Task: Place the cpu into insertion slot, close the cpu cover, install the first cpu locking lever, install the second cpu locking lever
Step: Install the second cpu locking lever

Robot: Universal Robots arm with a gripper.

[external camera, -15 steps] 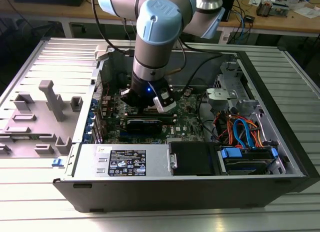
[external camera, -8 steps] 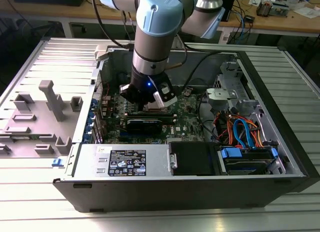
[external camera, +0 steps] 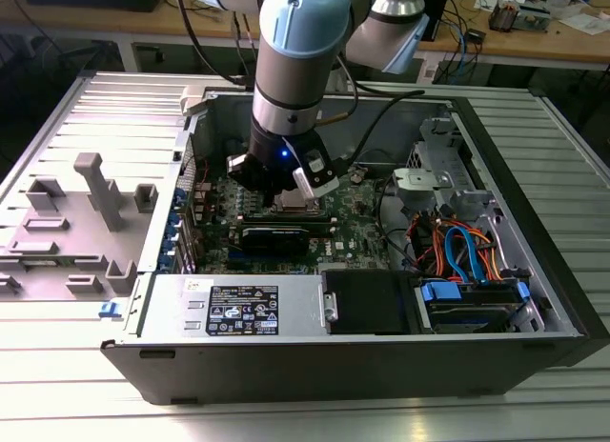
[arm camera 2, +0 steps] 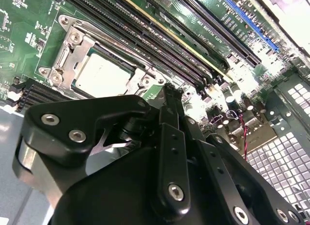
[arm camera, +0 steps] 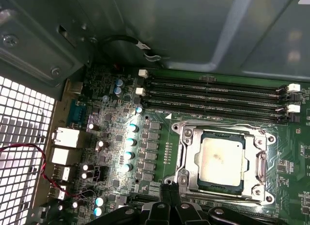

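Note:
The cpu [arm camera: 220, 159] [arm camera 2: 103, 75], a dull silver square, lies flat in the insertion slot [arm camera: 185, 179] on the green motherboard [arm camera: 155, 142] [external camera: 357, 223]. The silvery cpu cover [arm camera: 190, 134] [arm camera 2: 72, 40] lies down around it, and the chip shows through its window. In both wrist views my gripper [arm camera: 169, 190] [arm camera 2: 170, 91] is shut with nothing in it, its black tip just beside one corner of the socket frame. In the exterior view the gripper [external camera: 286, 190] is low inside the open computer case, over the socket.
Long black memory slots [arm camera: 218, 96] run along one side of the socket. Capacitors [arm camera: 130, 142] and rear ports [arm camera: 65, 137] stand on another side. A power supply [external camera: 248, 309], a drive cage with blue and orange cables [external camera: 467, 256] and the case walls [external camera: 534, 175] hem the arm in.

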